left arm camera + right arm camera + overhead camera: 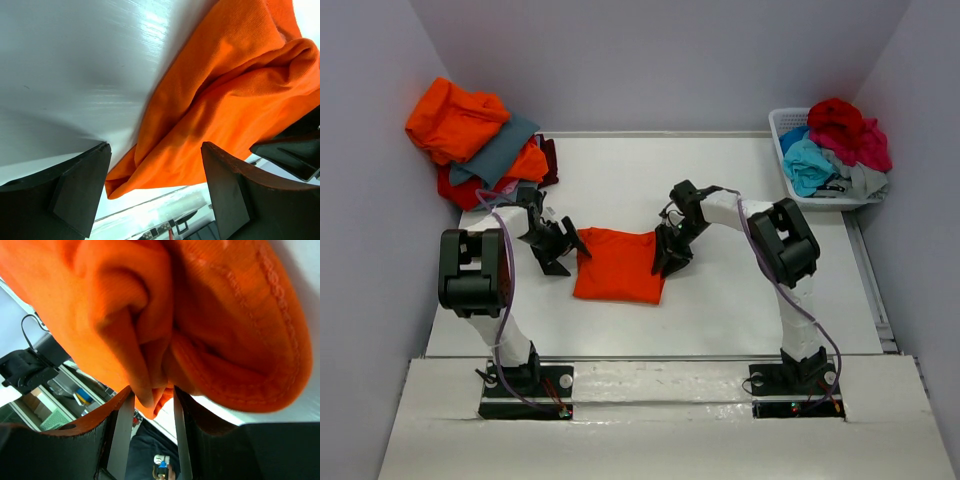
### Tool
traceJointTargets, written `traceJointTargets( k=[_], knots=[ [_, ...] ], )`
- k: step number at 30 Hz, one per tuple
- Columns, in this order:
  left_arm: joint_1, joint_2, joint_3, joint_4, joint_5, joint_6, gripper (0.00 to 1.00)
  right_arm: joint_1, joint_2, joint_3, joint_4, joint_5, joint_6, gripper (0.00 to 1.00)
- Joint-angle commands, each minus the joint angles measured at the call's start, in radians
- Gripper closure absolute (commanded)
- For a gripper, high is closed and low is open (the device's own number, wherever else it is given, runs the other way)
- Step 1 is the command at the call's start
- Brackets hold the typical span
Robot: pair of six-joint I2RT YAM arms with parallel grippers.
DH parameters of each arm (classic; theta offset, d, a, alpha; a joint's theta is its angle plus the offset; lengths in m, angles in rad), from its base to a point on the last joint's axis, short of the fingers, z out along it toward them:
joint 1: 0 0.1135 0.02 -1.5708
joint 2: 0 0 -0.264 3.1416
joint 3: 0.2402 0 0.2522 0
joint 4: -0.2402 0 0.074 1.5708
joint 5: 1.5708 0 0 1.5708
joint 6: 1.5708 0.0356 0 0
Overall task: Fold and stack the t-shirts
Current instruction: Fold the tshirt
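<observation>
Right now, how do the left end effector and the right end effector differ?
The left end effector has its jaws wide apart; the right end effector has them pinched on a fold of the orange t-shirt. The left end effector grips nothing, the shirt's edge loose beside it; the right end effector holds cloth. Both are black and sit low over the table, at opposite sides of that shirt.

Bright, even light; glare streaks the table [150,30], and the orange t-shirt [210,315] blurs in the right wrist view.
</observation>
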Motion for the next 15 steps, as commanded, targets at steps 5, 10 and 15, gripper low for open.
traceJointTargets(
  k=[5,10,15],
  knots=[
    [0.005,0.100,-0.075,0.011,-0.175,0.073,0.12,-0.003,0.013,-0.004,0.022,-0.025,-0.021,0.57],
    [0.005,0.126,-0.098,0.035,-0.094,0.090,0.13,-0.003,0.016,-0.016,0.030,-0.028,-0.021,0.57],
    [0.005,0.146,-0.121,0.061,-0.048,0.096,0.13,-0.003,0.016,-0.009,0.029,-0.026,-0.019,0.57]
  ],
)
